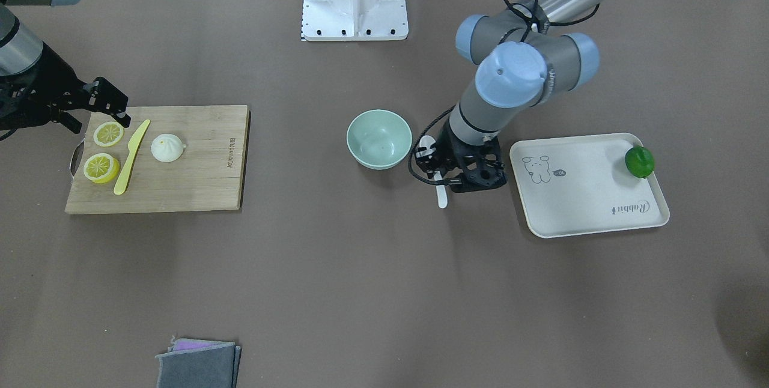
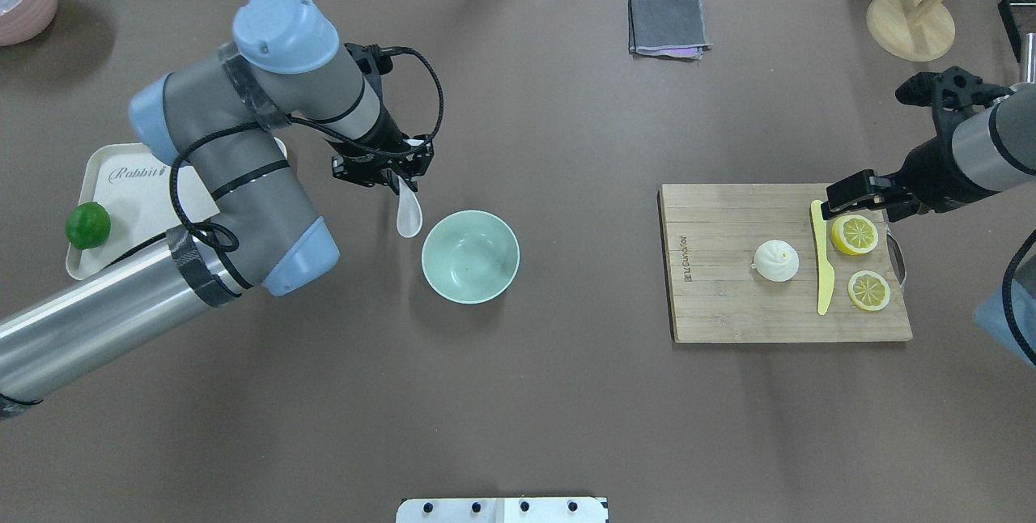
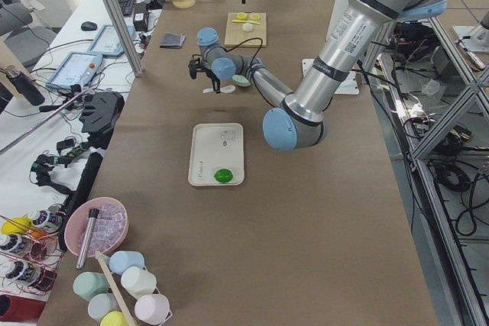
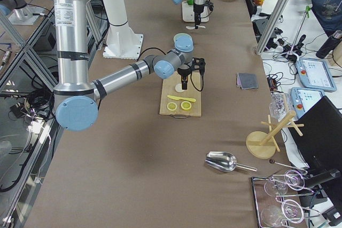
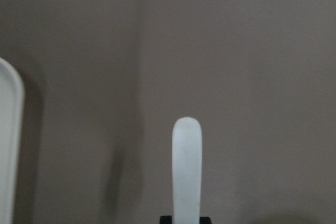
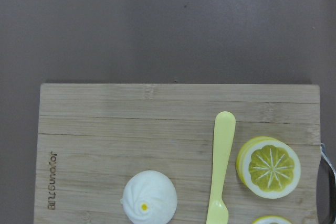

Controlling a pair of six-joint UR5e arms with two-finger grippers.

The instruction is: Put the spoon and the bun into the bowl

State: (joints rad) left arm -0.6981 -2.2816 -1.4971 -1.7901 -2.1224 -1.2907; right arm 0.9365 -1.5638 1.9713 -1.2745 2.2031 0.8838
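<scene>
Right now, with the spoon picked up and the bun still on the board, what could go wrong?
The spoon in the left gripper hangs beside the bowl, not over it: releasing now drops it on the table, and a low sideways move could knock the rim. The right gripper hovers by the knife and a lemon slice, not the bun; descending there could scatter them.

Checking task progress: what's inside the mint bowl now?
Nothing: the bowl shows its whole interior from overhead, bare but for a tiny speck. The spoon hangs from the left end effector beside the rim; the bun sits on the cutting board. Nothing is hidden.
</scene>
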